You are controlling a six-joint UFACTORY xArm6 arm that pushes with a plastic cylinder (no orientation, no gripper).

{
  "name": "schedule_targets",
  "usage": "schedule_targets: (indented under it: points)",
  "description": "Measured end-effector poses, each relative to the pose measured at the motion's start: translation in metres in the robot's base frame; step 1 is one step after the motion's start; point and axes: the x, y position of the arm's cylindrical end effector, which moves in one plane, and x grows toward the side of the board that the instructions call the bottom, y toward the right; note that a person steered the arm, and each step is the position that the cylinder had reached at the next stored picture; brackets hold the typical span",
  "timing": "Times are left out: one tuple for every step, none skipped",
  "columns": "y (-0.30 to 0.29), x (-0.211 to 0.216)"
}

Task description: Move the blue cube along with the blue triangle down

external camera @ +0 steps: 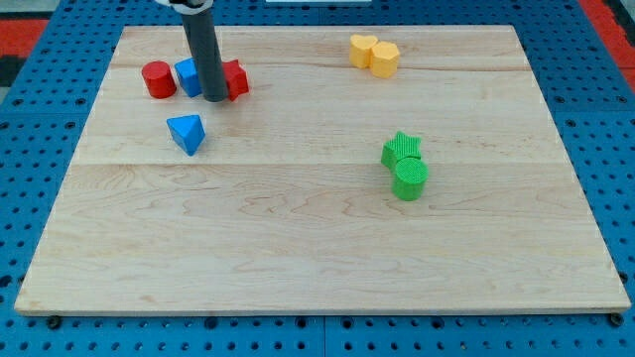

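- The blue cube (187,76) lay near the board's far-left corner, at about ten o'clock from the board's middle, and our rod (204,50) hid its right part.
- My tip (214,97) rested on the wood, touching or just beside the cube's right side, at about four o'clock from the cube's visible face; we could not tell whether it pressed the block.
- Our end was a plain dark rod, so nothing on it spread, closed or pinched; it carried nothing.
- The blue triangle (187,133) sat apart from the cube, at six o'clock from it and at about seven o'clock from my tip, with bare wood between.
- A red cylinder (158,79) stood just beside the cube at nine o'clock, close enough that we could not tell whether they touched.
- A red block (235,79) sat at about two o'clock from my tip, its left part behind the rod; we could not make out its shape.
- Two yellow blocks (374,53) sat touching at the board's top, at one o'clock from its middle.
- A green star (402,150) and a green cylinder (410,178) touched one another at three o'clock from the middle, the cylinder at five o'clock from the star.
- The wooden board (317,248) lay on a blue pegboard (30,149).
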Motion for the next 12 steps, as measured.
schedule_targets:
  points:
    - [0.000, -0.024]
    - [0.000, -0.049]
    - [-0.007, -0.067]
    - [-0.052, -0.068]
    - [-0.074, -0.049]
    - [-0.066, -0.026]
    - [-0.057, -0.018]
    - [-0.056, -0.034]
    - [-0.035, -0.047]
    - [-0.018, -0.041]
    - [-0.019, -0.013]
    - [-0.019, 0.019]
